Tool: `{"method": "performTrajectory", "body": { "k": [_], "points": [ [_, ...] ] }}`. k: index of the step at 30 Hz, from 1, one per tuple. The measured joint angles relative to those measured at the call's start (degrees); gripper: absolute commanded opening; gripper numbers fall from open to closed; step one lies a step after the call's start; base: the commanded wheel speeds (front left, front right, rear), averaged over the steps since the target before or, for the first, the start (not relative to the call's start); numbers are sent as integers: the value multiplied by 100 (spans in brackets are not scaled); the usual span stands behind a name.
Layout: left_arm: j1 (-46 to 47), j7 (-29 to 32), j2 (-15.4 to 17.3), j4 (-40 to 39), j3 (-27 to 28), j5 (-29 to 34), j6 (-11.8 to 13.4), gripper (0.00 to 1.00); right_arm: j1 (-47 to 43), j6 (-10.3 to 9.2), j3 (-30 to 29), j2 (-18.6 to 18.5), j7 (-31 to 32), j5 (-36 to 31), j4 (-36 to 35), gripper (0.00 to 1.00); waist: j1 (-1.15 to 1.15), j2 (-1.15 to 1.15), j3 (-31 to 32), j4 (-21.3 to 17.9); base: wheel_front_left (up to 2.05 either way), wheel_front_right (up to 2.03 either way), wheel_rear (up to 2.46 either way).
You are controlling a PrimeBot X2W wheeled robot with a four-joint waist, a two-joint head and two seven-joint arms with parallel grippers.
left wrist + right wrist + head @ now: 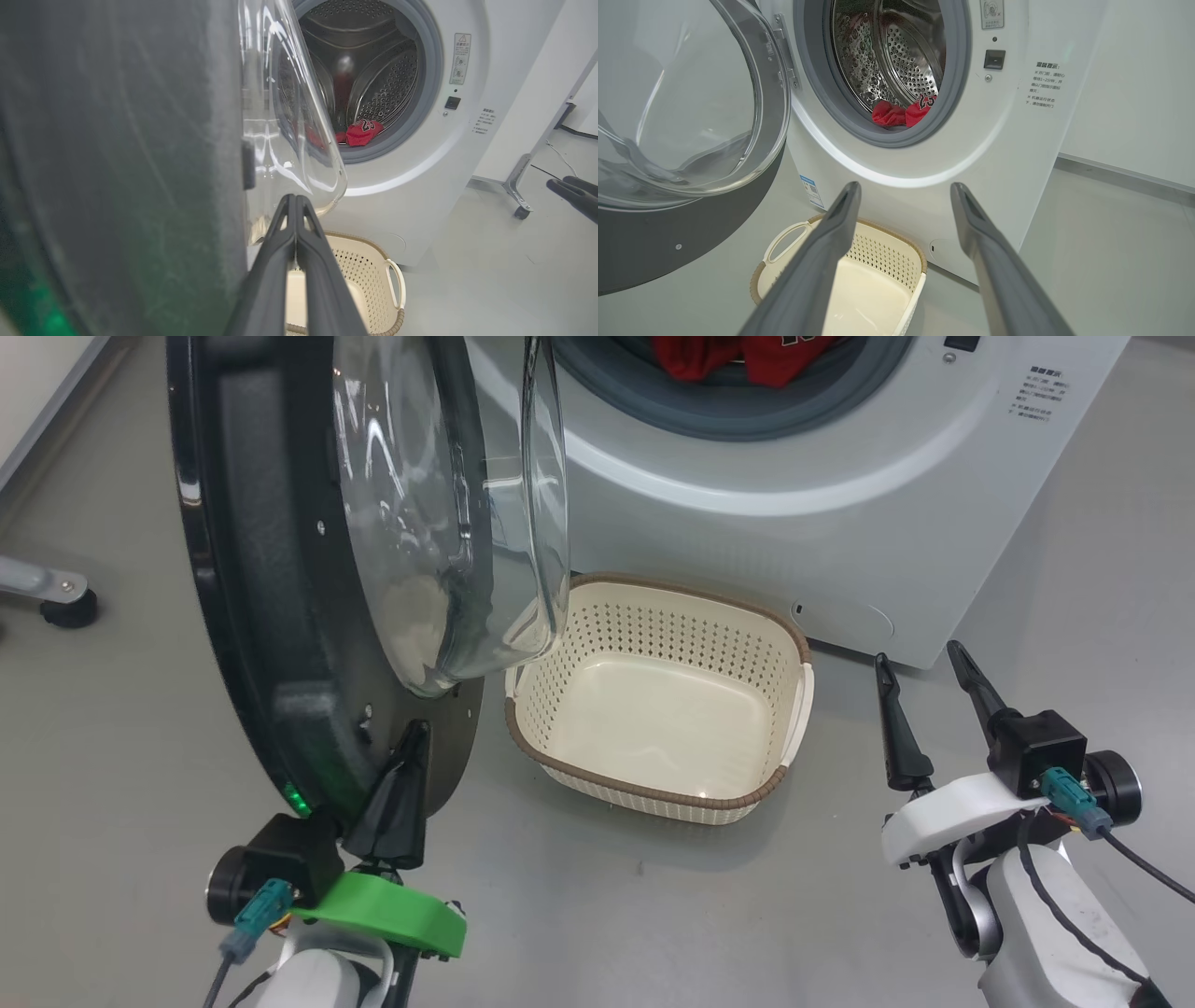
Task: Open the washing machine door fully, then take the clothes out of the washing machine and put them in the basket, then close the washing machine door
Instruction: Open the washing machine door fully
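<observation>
The open door (pixel 271 569) overlaps a corner of the basket (pixel 653 625). Red clothes (pixel 747 355) — cut off above — lie in the washing machine (pixel 794 523). Left gripper (pixel 416 733) closed by the door; right gripper (pixel 917 653) spread, empty.

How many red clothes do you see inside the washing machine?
2: a red bundle low in the drum, left; the lettered jersey beside it, right. More may be hidden.

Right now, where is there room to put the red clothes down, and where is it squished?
The basket is bare inside. Bare floor lies between the basket and the open right end effector. Squished: the washing machine door looms by the basket's left rim, with the shut left end effector at the door's lower edge.
</observation>
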State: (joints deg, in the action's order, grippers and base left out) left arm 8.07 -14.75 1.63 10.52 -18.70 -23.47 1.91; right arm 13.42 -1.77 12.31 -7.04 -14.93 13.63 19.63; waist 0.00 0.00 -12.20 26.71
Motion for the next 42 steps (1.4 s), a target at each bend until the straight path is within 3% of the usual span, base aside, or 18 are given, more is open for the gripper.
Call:
{"method": "performTrajectory", "body": {
  "k": [16,42],
  "points": [
    [-97,3,113,131,1563,-67,313,0,2,144,53,123,0,-44,98,100,0,0,7,-53,0,0,0],
    [891,3,669,1340,3075,-186,433,0,81,224,-97,126,0,-119,147,100,0,0,-245,-482,0,0,0]
  ]
}}
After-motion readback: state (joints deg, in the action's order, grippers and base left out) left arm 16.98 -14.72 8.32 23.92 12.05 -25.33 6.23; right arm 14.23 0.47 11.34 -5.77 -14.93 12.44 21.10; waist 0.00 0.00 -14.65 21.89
